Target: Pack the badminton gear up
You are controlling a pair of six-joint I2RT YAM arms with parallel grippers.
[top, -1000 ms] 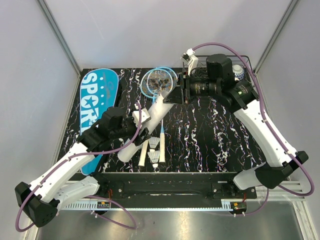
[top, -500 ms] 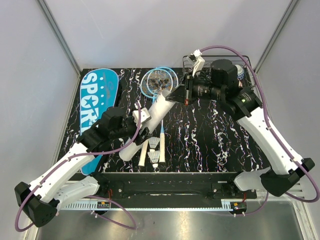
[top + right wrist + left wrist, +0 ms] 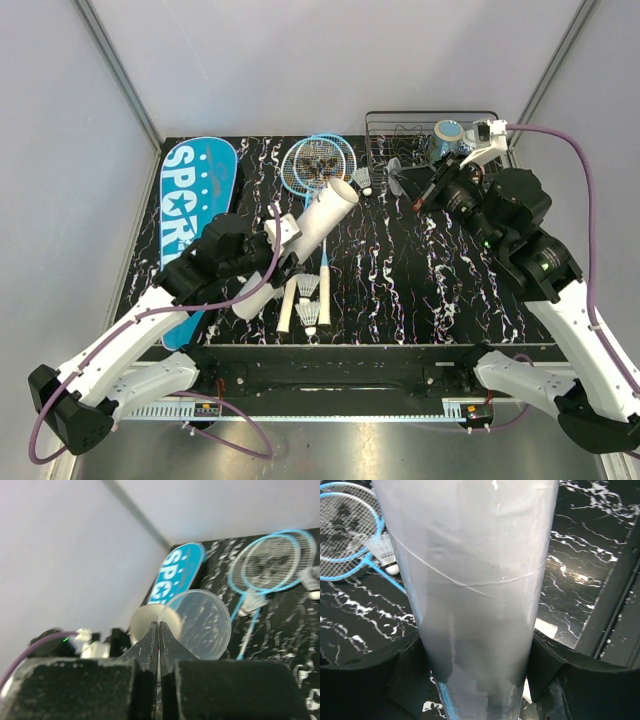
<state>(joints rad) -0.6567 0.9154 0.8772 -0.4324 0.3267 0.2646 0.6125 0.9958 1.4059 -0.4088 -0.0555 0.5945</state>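
Jaws of left gripper (image 3: 279, 252), spread wide, clasp long white tube (image 3: 312, 232); right gripper (image 3: 420, 191), beyond tube's mouth, pinches clear round lid (image 3: 198, 623).

Left wrist view: long white tube (image 3: 480, 590) fills the frame, both ends cut off at top and bottom. Rackets (image 3: 345, 530) cropped at left edge.

Top view: tube's middle and near part of teal bag (image 3: 195, 190) hidden under left arm (image 3: 215, 260). Racket shafts run under tube. Pale fan-shaped thing (image 3: 393, 173) by rack (image 3: 400, 135): a shuttlecock.

Right wrist view: right gripper (image 3: 159, 627) fingers a dark blur, cut by bottom edge.
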